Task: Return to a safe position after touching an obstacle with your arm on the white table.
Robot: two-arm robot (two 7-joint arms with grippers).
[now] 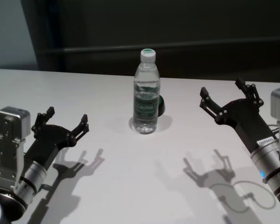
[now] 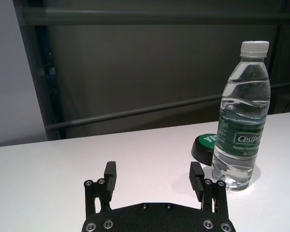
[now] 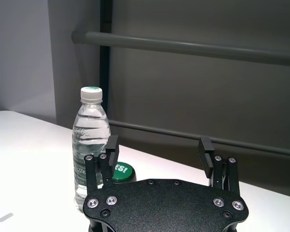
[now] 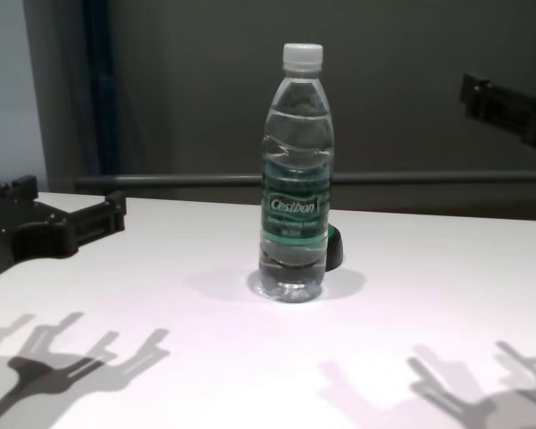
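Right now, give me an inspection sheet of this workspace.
Surface: white table, bare apart from shadows.
Job's things: water bottle upright at centre, cap on, touched by neither arm.
Clutter: small black and green dome just behind the bottle.
Hands: left hand open, low on the left, clear of the bottle; right hand open, raised on the right, also clear.
Cables: thin cable beside the right wrist.
Surroundings: dark wall with a horizontal rail behind the table.

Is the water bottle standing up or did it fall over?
Standing up. The water bottle stands on the white table, cap on top.
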